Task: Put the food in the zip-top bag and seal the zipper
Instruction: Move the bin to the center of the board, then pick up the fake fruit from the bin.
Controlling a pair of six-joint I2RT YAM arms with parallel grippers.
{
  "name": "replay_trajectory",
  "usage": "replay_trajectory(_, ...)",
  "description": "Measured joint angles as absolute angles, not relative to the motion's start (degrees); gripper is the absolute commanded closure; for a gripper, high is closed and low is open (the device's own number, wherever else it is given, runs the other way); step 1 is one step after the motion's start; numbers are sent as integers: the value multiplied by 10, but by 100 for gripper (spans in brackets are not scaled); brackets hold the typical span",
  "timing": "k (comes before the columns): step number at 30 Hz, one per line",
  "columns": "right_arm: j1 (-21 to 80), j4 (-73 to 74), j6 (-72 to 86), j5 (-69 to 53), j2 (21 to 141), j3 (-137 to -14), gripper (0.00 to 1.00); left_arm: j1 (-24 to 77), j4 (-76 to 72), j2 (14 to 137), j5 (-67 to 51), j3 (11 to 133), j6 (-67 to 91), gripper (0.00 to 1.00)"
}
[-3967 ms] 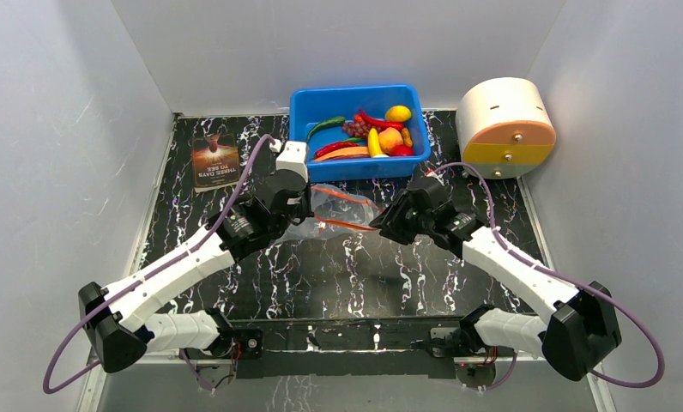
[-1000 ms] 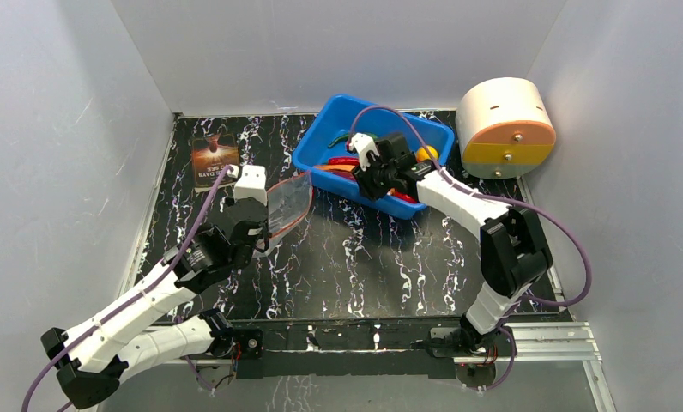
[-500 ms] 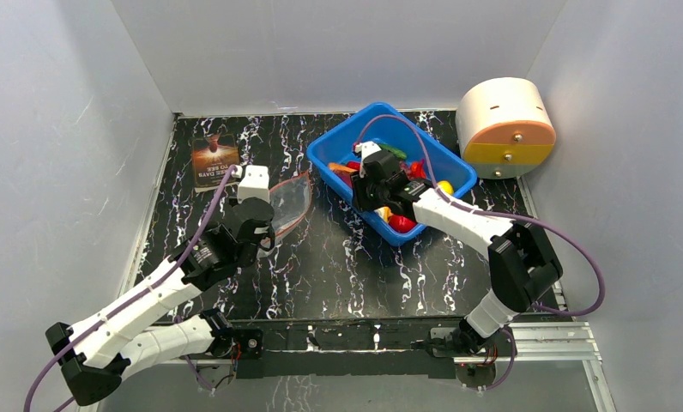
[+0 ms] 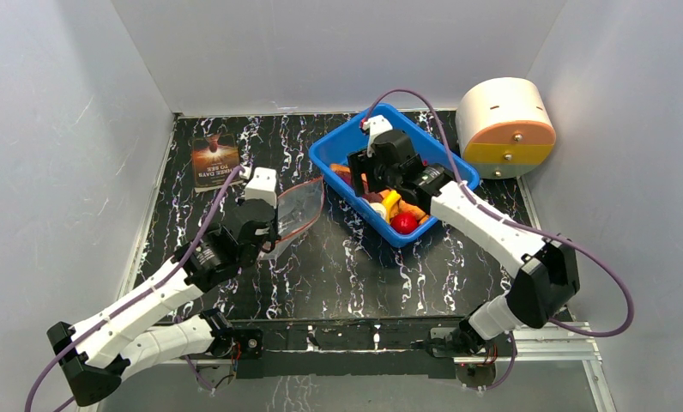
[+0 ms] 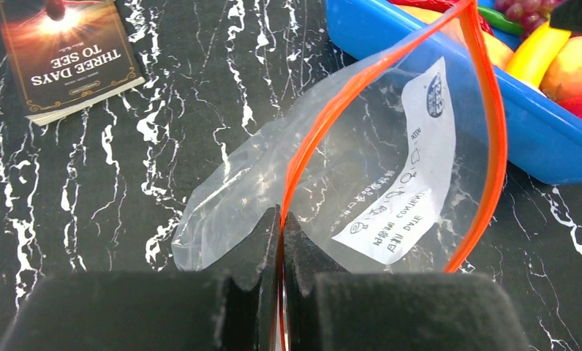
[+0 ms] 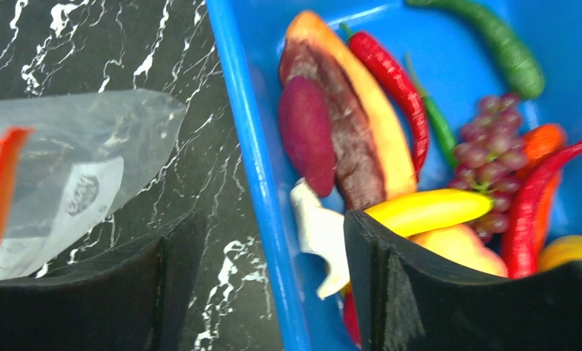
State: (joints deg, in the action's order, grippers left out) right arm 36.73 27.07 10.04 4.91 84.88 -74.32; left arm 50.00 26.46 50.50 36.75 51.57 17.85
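The clear zip-top bag (image 5: 390,168) is held up above the black marbled table just left of the blue tub, its mouth gaping towards the tub. My left gripper (image 5: 281,219) is shut on the reddish-orange zipper (image 5: 485,146) at the near end of the mouth; the top view shows the same grip of the left gripper (image 4: 272,230) on the bag (image 4: 297,206). My right gripper (image 6: 273,219) stands open, its jaws astride the tub's left wall without touching it. The food lies in the tub: banana (image 6: 420,208), grapes (image 6: 493,150), red chili (image 6: 390,73), green chili (image 6: 507,44), and an apple (image 4: 404,222).
The blue tub (image 4: 458,163) sits slanted at the back centre, its near corner close to the bag. A brown printed book (image 4: 215,161) lies at the back left. A white and orange drum (image 4: 504,127) stands at the back right. White walls close in both sides.
The tub has been swung and drawn to the front and right. My right gripper has opened and let go of the tub's wall. The left gripper, still holding the bag, edged left.
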Motion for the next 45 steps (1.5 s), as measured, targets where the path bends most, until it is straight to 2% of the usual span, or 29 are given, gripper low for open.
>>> replay_trajectory(15, 289, 367, -29, 184, 866, -790, 32, 500, 227, 468, 307, 444, 152, 100)
replay_trajectory(23, 180, 382, -57, 190, 910, -790, 32, 500, 223, 468, 299, 444, 145, 100)
replay_trajectory(29, 141, 383, -67, 189, 925, -781, 32, 500, 223, 465, 299, 444, 143, 100)
replay_trajectory(45, 123, 391, -58, 157, 1002, -770, 36, 500, 222, 463, 295, 443, 139, 100)
